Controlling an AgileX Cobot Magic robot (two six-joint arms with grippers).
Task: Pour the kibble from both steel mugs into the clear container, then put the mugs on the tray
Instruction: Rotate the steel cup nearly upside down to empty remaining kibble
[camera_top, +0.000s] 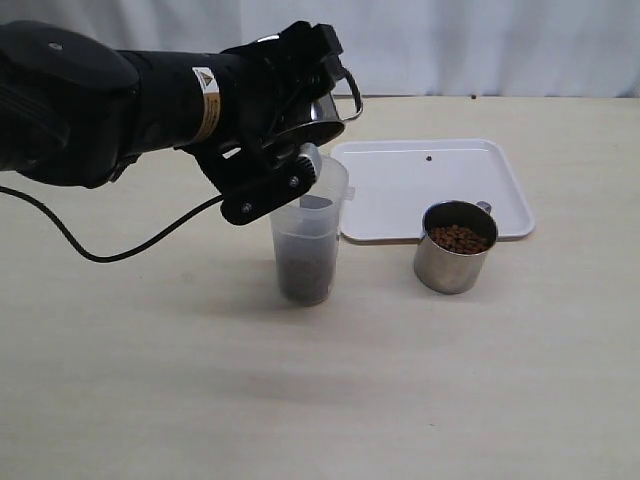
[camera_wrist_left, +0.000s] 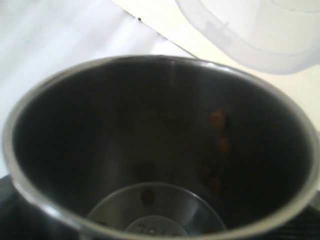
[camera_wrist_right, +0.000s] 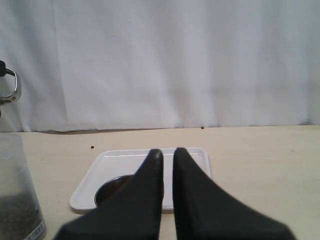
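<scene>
My left gripper is shut on a steel mug, which is tipped over the clear container. In the left wrist view that mug shows a dark inside with only a few kibble pellets on its wall. Dark kibble fills the container's bottom. The second steel mug stands upright on the table in front of the tray, holding brown kibble. My right gripper is shut and empty, apart from the mug and the tray beyond it.
One stray pellet lies on the tray, and single pellets lie on the table behind it. A black cable trails from the left arm across the table. A white curtain closes the back.
</scene>
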